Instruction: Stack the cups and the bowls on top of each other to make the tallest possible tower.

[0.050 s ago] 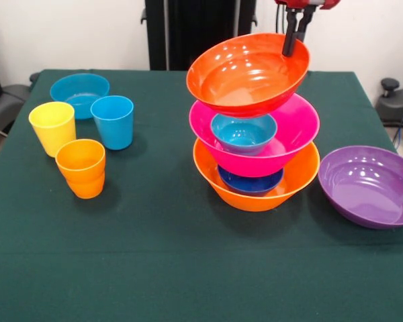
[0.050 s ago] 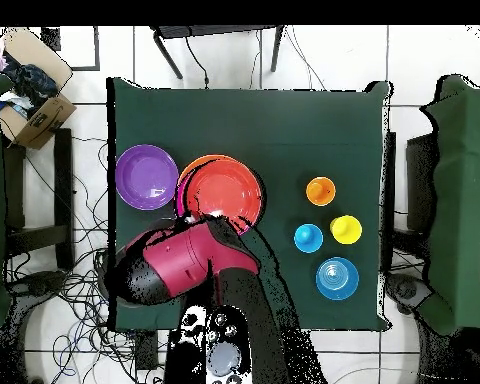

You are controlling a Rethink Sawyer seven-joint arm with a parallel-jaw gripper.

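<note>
Red-orange bowl hangs above the tower, tilted; the hand pinches its far right rim.

A dark green cloth covers the worktop. At its centre stands the tower, all glossy: a large orange bowl at the base, a dark blue bowl inside it, then a bright pink bowl holding a teal bowl; a red-orange bowl with faint concentric rings is held above. At three o'clock sits a purple bowl. At nine o'clock are a yellow cup, a light blue cup and an orange cup with a ridged middle; at ten o'clock a light blue bowl. The hand is black below red.
</note>
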